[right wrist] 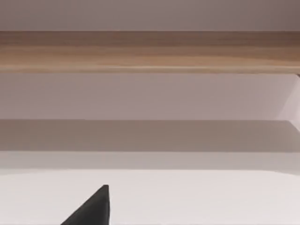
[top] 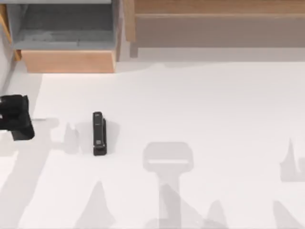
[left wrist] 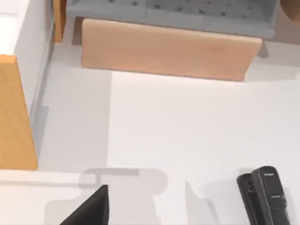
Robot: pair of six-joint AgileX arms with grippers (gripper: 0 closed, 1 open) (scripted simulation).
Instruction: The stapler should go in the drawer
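A: Where is the stapler (top: 99, 133) right now?

B: It lies flat on the white table (top: 200, 109), left of the middle in the top view, its long side running toward the back edge. Nothing touches it. The left wrist view catches it too (left wrist: 269, 199), near that picture's corner, dark with faint pale lettering on top.

A: And the drawer (top: 66, 61)?

B: Pulled out at the back left of the table, well apart from the stapler. Its light wood front panel faces the table, and the grey floor behind it looks bare. From the left wrist view the same front panel (left wrist: 168, 49) stands across the far side, with the grey floor dotted with small marks beyond.

A: The left gripper (top: 16, 117)?

B: It sits at the table's left edge, a black block, off to the left of the stapler and not touching it. I cannot tell how its jaws stand; the left wrist view gives just one dark fingertip (left wrist: 91, 208), probably its own.

A: And the right arm?

B: One black fingertip (right wrist: 91, 208) shows in the right wrist view, facing the wide brown wooden panel (right wrist: 150, 51) along the back; jaws cannot be judged there either.
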